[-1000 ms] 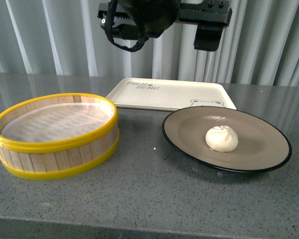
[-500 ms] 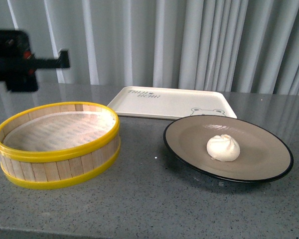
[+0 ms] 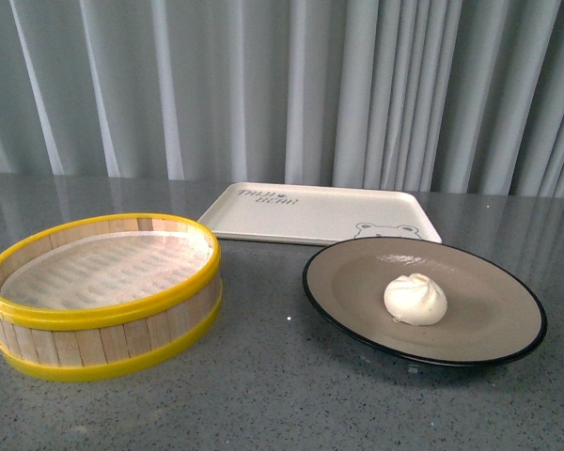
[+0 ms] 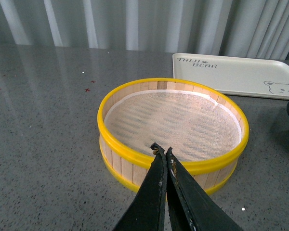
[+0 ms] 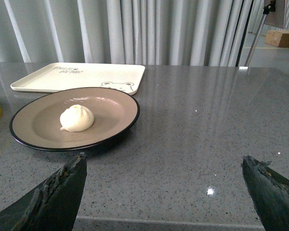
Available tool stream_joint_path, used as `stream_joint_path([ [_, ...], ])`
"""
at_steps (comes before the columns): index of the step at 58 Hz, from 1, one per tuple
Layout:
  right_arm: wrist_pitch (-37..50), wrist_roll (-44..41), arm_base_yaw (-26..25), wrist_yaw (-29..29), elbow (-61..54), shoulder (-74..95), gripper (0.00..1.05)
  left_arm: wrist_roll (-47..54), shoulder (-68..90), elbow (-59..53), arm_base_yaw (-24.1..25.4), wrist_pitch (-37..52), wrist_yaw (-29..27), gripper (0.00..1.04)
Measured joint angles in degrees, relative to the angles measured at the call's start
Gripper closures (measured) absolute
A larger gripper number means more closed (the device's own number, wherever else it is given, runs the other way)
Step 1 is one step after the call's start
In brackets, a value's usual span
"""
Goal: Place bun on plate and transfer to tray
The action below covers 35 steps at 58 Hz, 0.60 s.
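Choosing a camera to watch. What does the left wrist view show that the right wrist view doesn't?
Left wrist only: the whole basket and the shut left gripper. Right wrist only: the bun on the whole plate, and the open right gripper. Both: the tray and the table.

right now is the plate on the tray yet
No, the plate sits on the grey table in front of the tray, with the bun on it.

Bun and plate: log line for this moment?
bun: on plate | plate: on table, not on tray | left gripper: shut, empty | right gripper: open, empty
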Motion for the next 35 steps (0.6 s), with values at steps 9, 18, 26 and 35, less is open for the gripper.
stream_joint_path([
  [9,0.0,0.0,0.0,0.0,0.0,0.0,0.08,-0.02,-5.42,-3.34,2.14,-2.36,1.31,1.01],
  [18,0.0,0.0,0.0,0.0,0.0,0.0,0.08,0.0,-11.04,-5.73,3.87,-5.53,3.87,1.01],
  [26,0.0,0.0,0.0,0.0,-0.02,0.0,0.08,-0.02,-16.26,-7.37,8.15,-9.09,7.54,1.01],
  [35,0.0,0.0,0.0,0.0,0.0,0.0,0.08,-0.02,-18.51,-9.51,8.48,-8.37,7.69,1.01],
])
